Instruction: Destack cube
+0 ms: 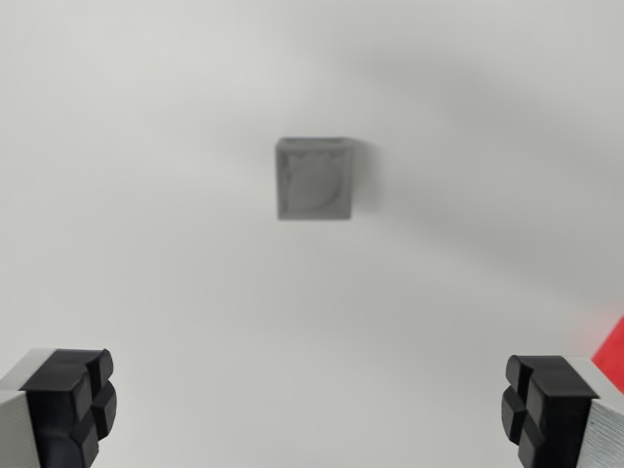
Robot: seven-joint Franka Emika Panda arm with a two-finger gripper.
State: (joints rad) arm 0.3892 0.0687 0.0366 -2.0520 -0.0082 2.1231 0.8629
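Wrist view — blurred grey cube (313,178) on white surface (146,273), unlabelled, jaws spread wide, empty.

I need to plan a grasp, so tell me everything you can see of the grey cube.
The grey cube is seen from above and blurred. Its top face is matte grey with a faint rounded mark on it; the material cannot be told. It sits square to the view on a plain white surface, above centre, with a soft shadow on the wrist view's right. Nothing touches it. Whether another cube lies beneath cannot be told.
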